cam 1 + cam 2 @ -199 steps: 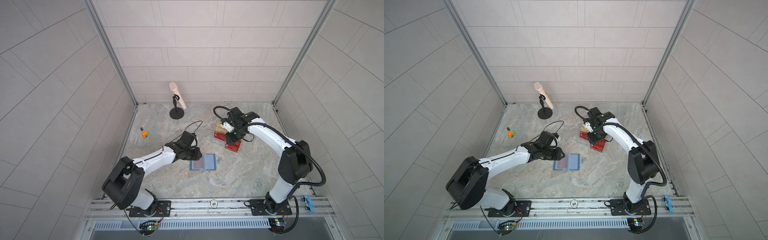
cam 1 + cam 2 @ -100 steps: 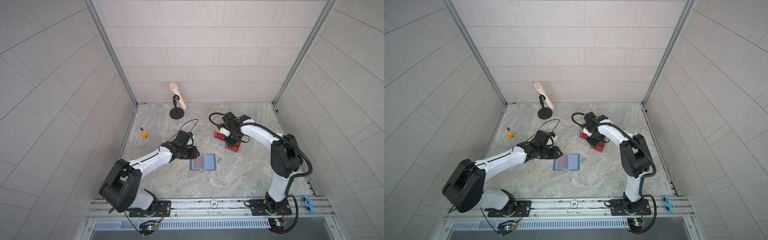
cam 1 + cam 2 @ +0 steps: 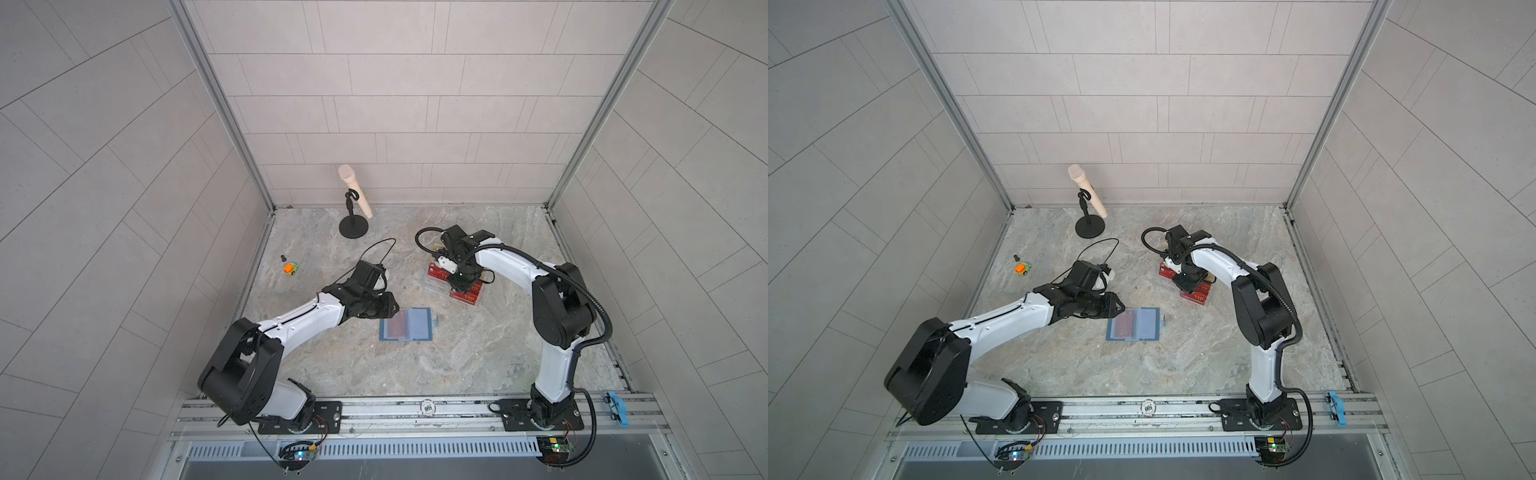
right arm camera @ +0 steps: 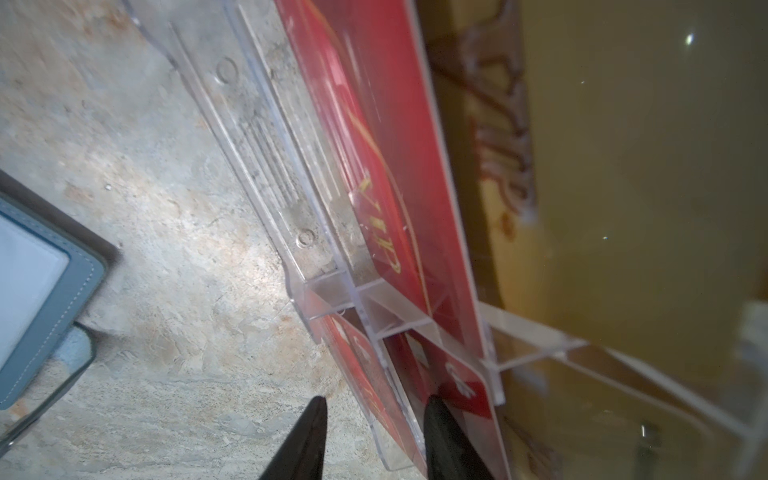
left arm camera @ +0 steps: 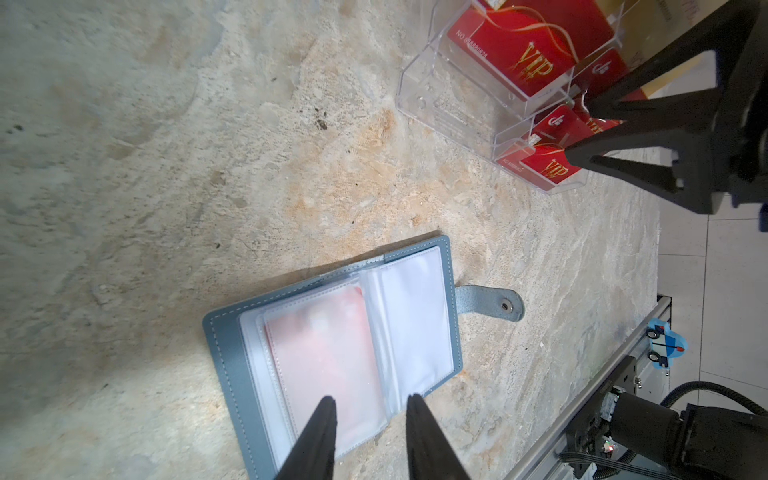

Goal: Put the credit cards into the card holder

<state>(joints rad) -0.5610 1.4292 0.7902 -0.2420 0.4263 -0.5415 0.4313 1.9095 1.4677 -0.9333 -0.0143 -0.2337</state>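
Toy car (image 3: 291,269): small, orange and green, on the table (image 3: 457,365) near the left wall, right beside a small dark object.
Microphone (image 3: 354,192): pale, tilted on a black stand at the back wall.
Left gripper (image 5: 371,409): jaws partly apart with nothing between them. The 2 tips hang over the edge of the left page of the card holder. If they touch it, I cannot tell.
Card holder (image 3: 417,325): lies open and flat near the middle of the table in both top views, with the strap tab pointing right.
Red card (image 5: 324,353): 1 card sits inside the clear sleeve of the left page.
Acrylic stand (image 5: 449,108): clear and tiered, behind and to the right of the card holder, apart from it.
Credit cards (image 3: 466,296): red with gold "VIP", standing in the tiers of the acrylic stand.
Right gripper (image 4: 376,409): points down at the front tier. The jaws are partly apart, with the clear front wall and 1 red card between the tips. Whether they pinch it, I cannot tell.
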